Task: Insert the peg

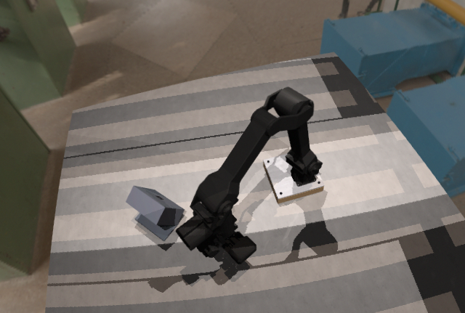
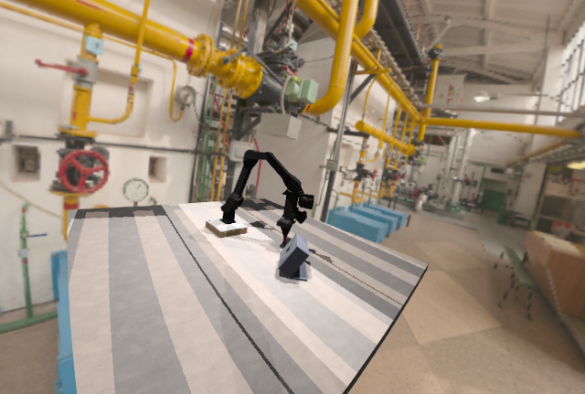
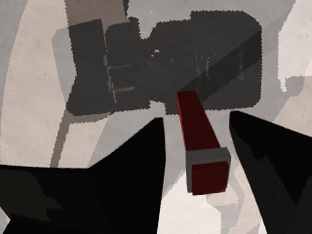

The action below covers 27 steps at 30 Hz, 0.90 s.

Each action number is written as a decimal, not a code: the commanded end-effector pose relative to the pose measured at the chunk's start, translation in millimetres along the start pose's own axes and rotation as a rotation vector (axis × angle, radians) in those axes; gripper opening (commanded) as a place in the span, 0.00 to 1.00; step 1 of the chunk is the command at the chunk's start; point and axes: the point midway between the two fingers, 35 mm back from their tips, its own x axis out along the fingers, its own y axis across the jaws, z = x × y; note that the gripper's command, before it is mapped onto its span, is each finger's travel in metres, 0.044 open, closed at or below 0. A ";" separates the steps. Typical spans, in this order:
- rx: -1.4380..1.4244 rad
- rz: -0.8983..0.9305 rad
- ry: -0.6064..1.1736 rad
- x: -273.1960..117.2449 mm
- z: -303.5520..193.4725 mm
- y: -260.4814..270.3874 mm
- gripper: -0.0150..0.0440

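The red square-sided peg [image 3: 201, 129] [image 2: 283, 241] stands upright on the table, with a grey band near its top end. My gripper [image 3: 197, 123] is partly open, with one black finger on each side of the peg. Gaps show between the peg and both fingers in the wrist view, the wider one on the left. In the top view the arm hides the peg and the fingertips. The blue-grey sloped panel [image 1: 144, 202] [image 2: 298, 247] stands beside the gripper, and its small dark hole [image 1: 159, 197] [image 2: 288, 249] is empty.
The arm's white base plate [image 1: 272, 174] [image 2: 214, 225] is bolted down behind the gripper. The striped table [image 1: 123, 122] [image 2: 155, 314] carries the arm, the peg and the panel. The panel is the nearest obstacle to the gripper.
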 end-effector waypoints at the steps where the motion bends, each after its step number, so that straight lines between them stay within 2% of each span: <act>1: 0.000 0.001 0.000 -0.2 0.2 0.1 0.38; 2: 0.000 0.001 0.000 -0.2 0.2 0.1 0.33; 9: 0.000 0.001 0.000 -0.2 0.2 0.1 0.25; 27: 0.004 0.005 0.004 -60.2 3.3 -0.8 0.25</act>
